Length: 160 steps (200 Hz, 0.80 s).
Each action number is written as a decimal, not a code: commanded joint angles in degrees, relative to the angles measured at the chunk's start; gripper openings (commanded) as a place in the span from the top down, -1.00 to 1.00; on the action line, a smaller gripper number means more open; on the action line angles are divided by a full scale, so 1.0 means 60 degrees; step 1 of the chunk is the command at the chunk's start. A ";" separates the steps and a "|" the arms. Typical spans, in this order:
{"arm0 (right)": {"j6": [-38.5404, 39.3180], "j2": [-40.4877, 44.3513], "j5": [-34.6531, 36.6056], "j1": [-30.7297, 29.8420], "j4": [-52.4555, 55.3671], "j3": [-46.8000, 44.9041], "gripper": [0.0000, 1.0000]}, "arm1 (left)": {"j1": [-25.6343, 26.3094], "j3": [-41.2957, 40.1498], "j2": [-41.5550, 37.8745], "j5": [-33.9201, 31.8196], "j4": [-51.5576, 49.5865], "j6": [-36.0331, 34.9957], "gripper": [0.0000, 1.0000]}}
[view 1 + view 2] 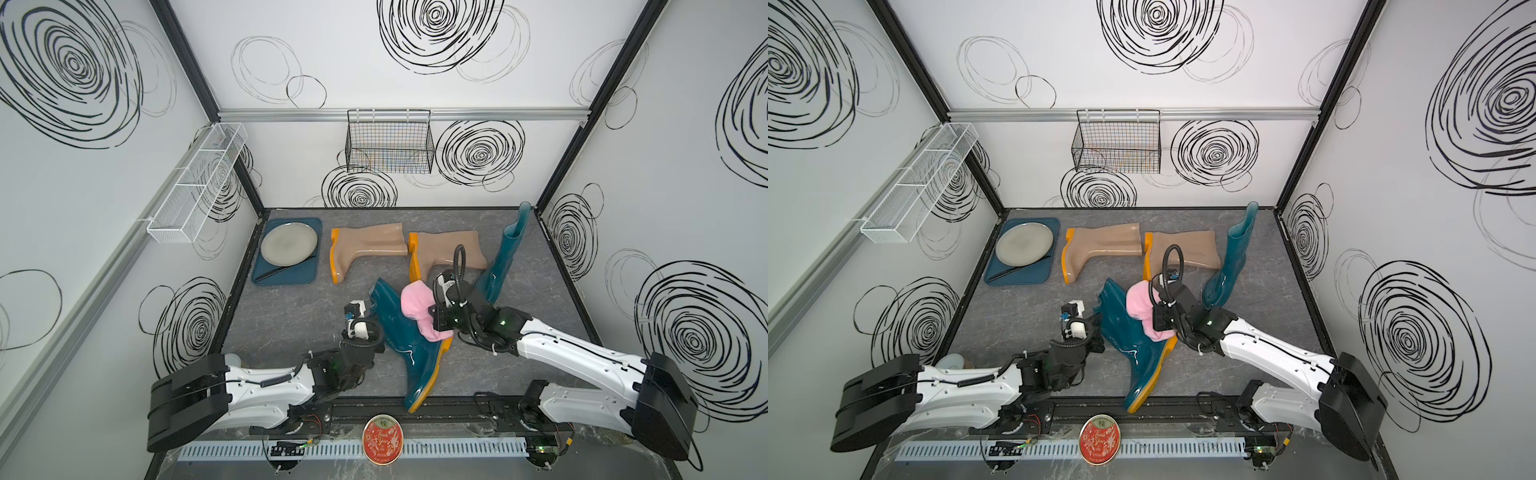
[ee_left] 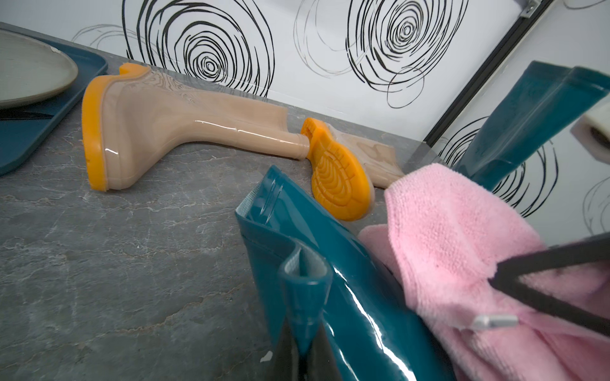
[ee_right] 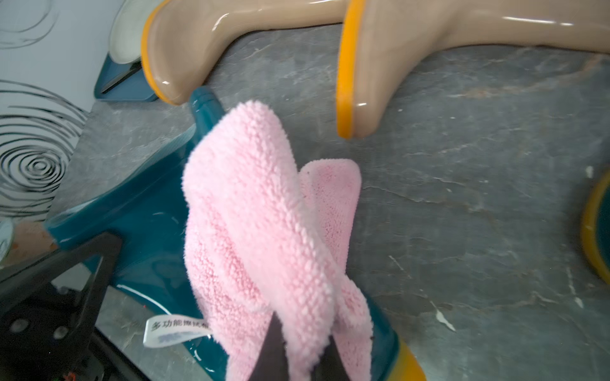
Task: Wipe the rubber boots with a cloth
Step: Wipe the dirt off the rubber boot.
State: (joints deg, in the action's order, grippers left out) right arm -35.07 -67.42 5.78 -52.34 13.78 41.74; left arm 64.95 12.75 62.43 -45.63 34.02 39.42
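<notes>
**Q:** What is in the foreground?
**A:** The cloth (image 3: 264,231), pinched in the closed jaws of the right gripper (image 3: 302,358) and draped against the shaft of the lying teal boot (image 1: 405,353).

**Q:** And the left gripper (image 1: 374,322)?
**A:** It is clamped on that boot's shaft rim. The boot's long axis runs from the shaft mouth, farther back, to the toe at the near table edge. The cloth sits near the mouth, so a stroke would likely run toward the foot.

**Q:** Are there obstacles?
**A:** The sole of one beige boot (image 1: 436,249) lies just beyond the mouth. The standing teal boot (image 1: 505,253) is close behind the right wrist. The second beige boot (image 1: 365,245) and the tray (image 1: 299,277) are close together.
</notes>
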 commanded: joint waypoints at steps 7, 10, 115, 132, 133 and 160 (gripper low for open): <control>0.0149 -0.0717 0.0218 -0.1228 0.0767 -0.0016 1.00 | 0.0352 0.0378 -0.0305 -0.0608 0.0222 0.0478 1.00; 0.0154 -0.0744 0.0290 -0.1457 0.0853 0.0051 1.00 | 0.0398 0.0418 -0.0312 -0.0671 0.0199 0.0465 1.00; 0.0043 -0.0460 -0.0450 -0.4302 0.0644 -0.0085 1.00 | 0.0484 0.0482 -0.0195 -0.1185 -0.0092 0.0651 1.00; -0.0100 0.0001 -0.0486 -0.2828 0.1006 -0.0517 1.00 | 0.0484 0.0456 -0.0239 -0.1074 -0.0104 0.0686 1.00; -0.0108 0.0038 -0.0505 -0.2714 0.1032 -0.0529 1.00 | 0.0477 0.0454 -0.0239 -0.1071 -0.0104 0.0684 1.00; 0.0149 0.0967 -0.0301 -0.1065 0.1396 -0.0567 1.00 | 0.0469 0.0338 -0.0240 -0.0767 0.0048 0.0808 1.00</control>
State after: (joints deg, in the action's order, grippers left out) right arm -34.83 -66.89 1.43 -64.95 19.16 38.65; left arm 68.03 13.96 61.52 -50.87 31.35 42.68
